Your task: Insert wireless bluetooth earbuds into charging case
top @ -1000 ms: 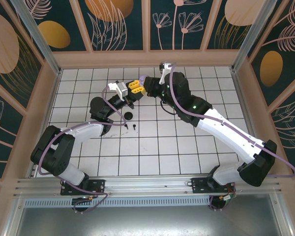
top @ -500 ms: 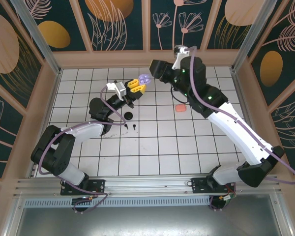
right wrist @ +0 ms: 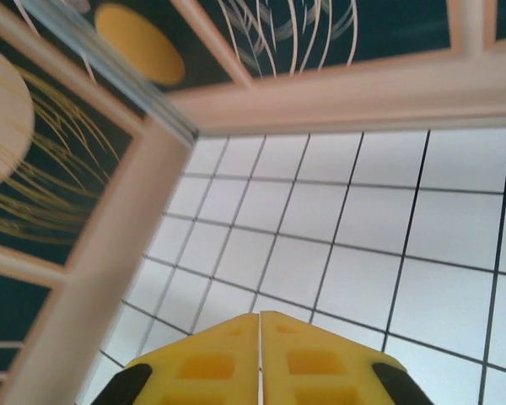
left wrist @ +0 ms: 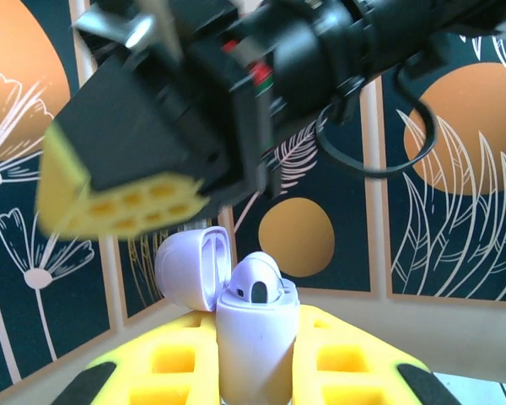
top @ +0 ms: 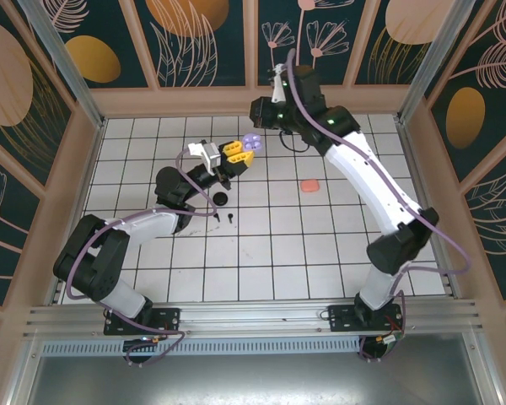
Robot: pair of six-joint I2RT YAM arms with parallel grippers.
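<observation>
Clamping the open lilac charging case (top: 251, 143), the left gripper (top: 239, 150) holds it aloft, one lilac earbud (left wrist: 255, 287) seated inside. Beyond the case, the right gripper (right wrist: 259, 319) is pressed closed, empty.

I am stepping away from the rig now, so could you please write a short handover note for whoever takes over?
Grippers: left gripper shut on the lilac case, lid open; right gripper shut, nothing seen between its fingers.
Things: one lilac earbud sits in the held case. On the table: black case, two black earbuds loose beside it, pink case further right.
Done: one lilac earbud seated.
Left: check the second lilac slot, close the lid, then seat the black pair and see to the pink case.
</observation>
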